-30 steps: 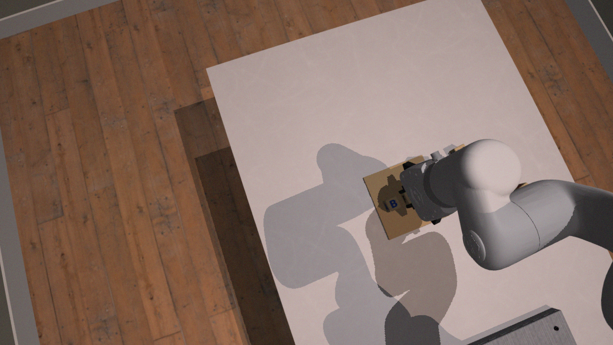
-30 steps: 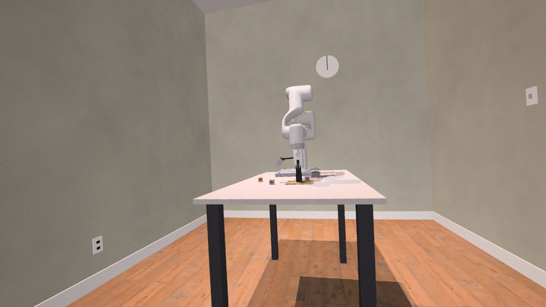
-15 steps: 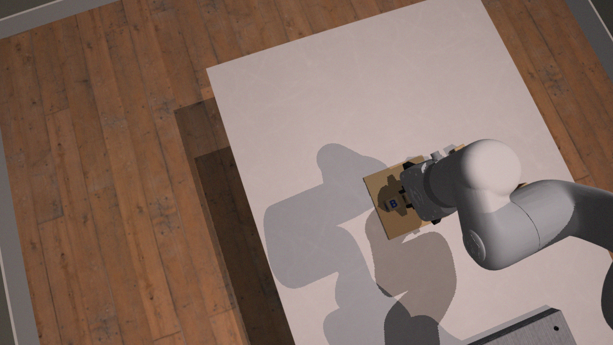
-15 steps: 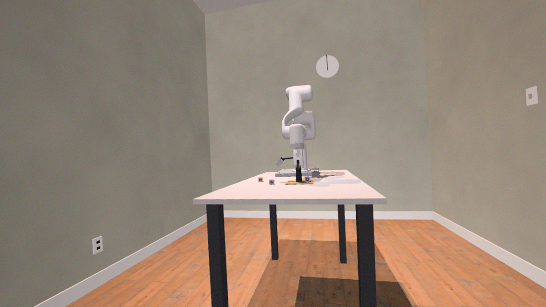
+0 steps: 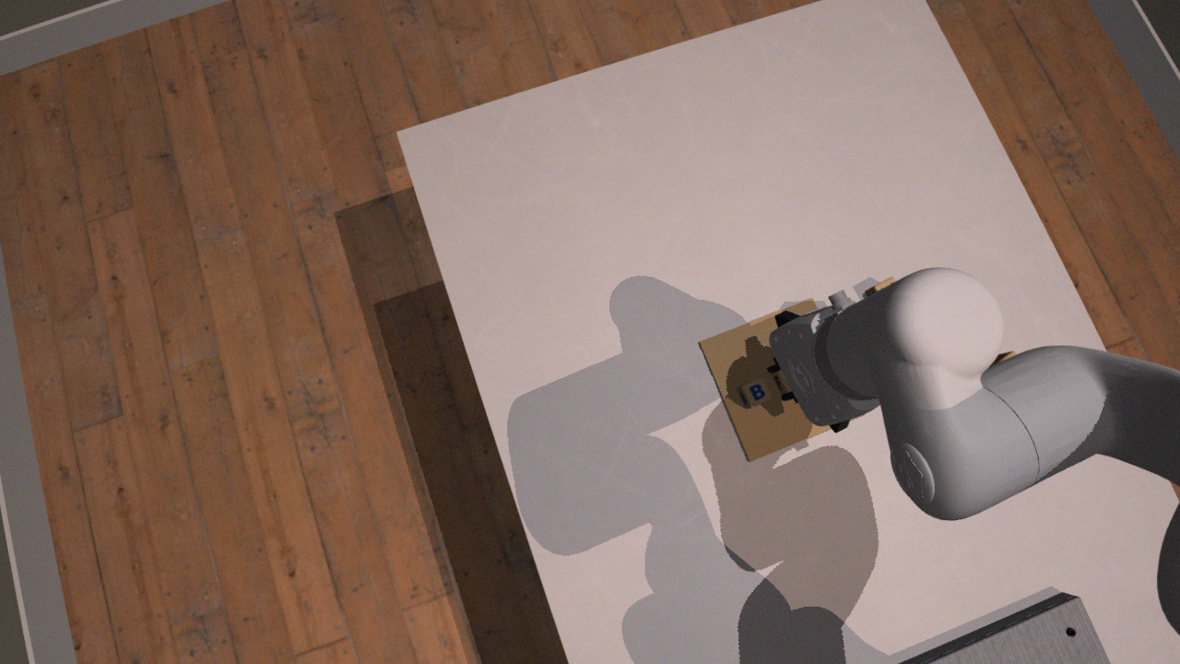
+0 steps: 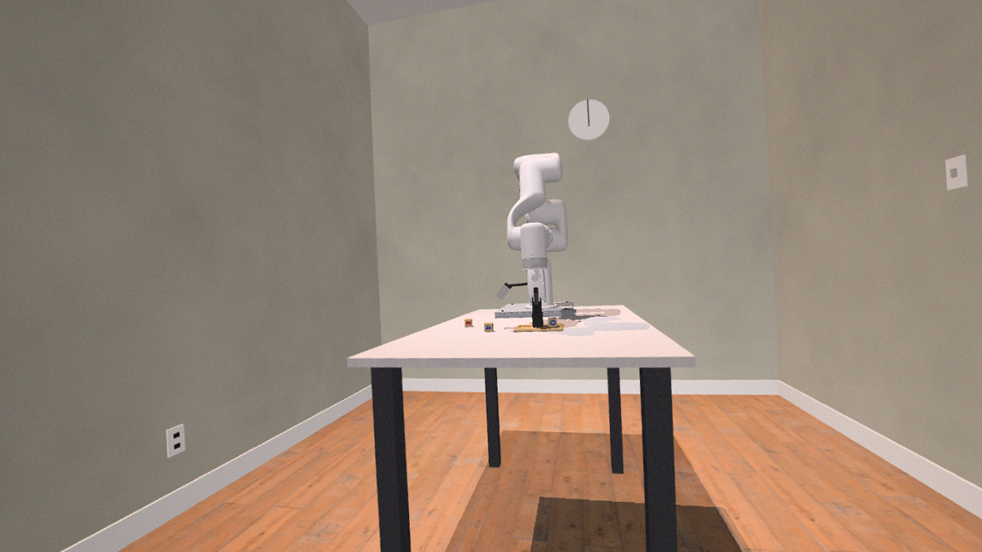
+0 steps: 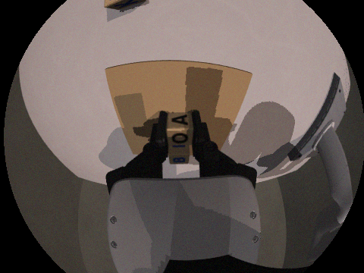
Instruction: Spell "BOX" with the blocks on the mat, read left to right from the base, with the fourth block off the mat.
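The tan mat lies flat on the table. The B block rests on it, its B face up and upright as seen from the base. My gripper is low over the mat, shut on the O block, whose O faces up and A shows on a side. This block is close beside the B block, on its right as seen from the base. Any gap between them is hard to judge.
One block lies off the mat to the right as seen from the base; another block lies farther right. Their top letters cannot be read. The metal base plate is on the robot's side.
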Tool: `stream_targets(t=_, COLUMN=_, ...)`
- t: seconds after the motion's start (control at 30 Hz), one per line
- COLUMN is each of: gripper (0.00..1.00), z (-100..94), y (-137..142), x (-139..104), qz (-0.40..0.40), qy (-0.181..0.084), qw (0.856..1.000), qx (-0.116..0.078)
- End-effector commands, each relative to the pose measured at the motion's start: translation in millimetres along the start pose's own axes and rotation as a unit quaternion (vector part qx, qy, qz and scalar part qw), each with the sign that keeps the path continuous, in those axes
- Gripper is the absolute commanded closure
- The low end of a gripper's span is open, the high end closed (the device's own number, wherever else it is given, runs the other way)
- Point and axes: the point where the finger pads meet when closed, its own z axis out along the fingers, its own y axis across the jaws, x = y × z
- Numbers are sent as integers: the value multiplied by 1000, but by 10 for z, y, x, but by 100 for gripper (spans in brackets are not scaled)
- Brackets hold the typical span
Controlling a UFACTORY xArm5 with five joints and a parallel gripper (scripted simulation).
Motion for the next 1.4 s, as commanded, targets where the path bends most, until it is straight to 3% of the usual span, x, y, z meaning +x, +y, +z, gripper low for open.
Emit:
stream_targets(t=0.0, gripper=79, z=-15, y=-13, x=0, qz=0, qy=0, qw=1000, qx=2)
stream_targets(t=0.2, gripper=79, z=-113, y=-13, x=4, qz=0, qy=0, qw=1000, qx=2)
stream_targets(t=0.53, gripper=79, z=-796, y=-12, x=-4, qz=0, qy=0, qw=1000, qx=2)
stream_targets(t=0.67, gripper=79, z=-967, y=-12, x=-7, qz=0, qy=0, qw=1000, qx=2)
stream_targets(t=1.37, gripper=79, z=-1010, y=-24, x=-28, qz=6, qy=0, qw=1000, qx=2)
